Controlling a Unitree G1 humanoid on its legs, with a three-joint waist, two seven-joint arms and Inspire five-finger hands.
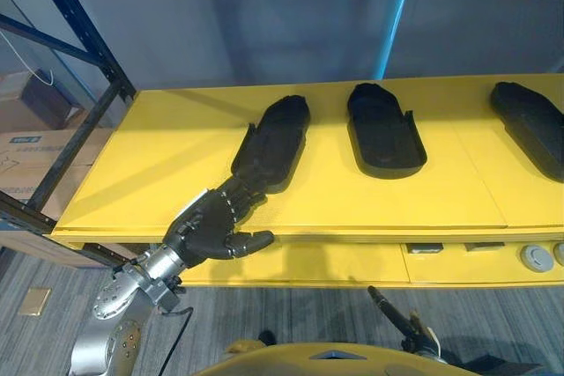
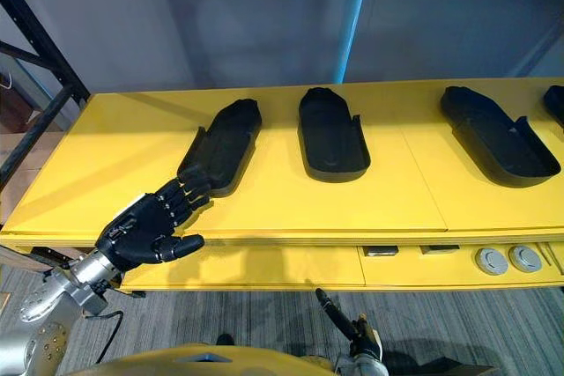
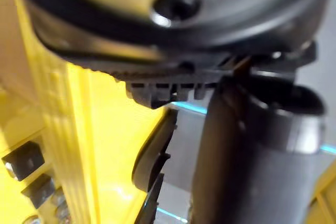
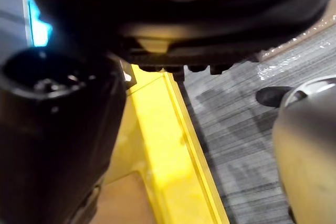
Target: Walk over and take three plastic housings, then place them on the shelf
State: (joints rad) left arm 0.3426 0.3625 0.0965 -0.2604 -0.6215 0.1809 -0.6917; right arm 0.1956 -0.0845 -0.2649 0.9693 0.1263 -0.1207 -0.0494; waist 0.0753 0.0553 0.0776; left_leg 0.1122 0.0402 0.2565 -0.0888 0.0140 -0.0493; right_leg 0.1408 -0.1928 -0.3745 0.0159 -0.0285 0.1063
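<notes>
While my left hand (image 2: 145,231) sits at the front edge of the yellow surface (image 2: 88,165), its fingers (image 2: 181,195) reach out nearly straight and slightly spread. Their tips touch the near end of the leftmost housing (image 2: 225,143), the thumb (image 2: 181,244) juts sideways over the edge, and nothing is pinched. My right hand (image 4: 173,30) I see from its own wrist camera, above the grey floor (image 4: 247,145) beside the surface's edge; it is fully open.

All the housings are matte black, long shallow shells lying open side up, with raised side walls, a rounded closed far end and a wider near end. The leftmost housing has its long axis slanting from near-left to far-right. The middle housing (image 2: 330,134) runs almost straight away from me, its far end leaning a little left. The right housing (image 2: 498,134) slants more strongly, far-left to near-right. I catch the tip of a fourth housing (image 2: 555,99) at the surface's right end
</notes>
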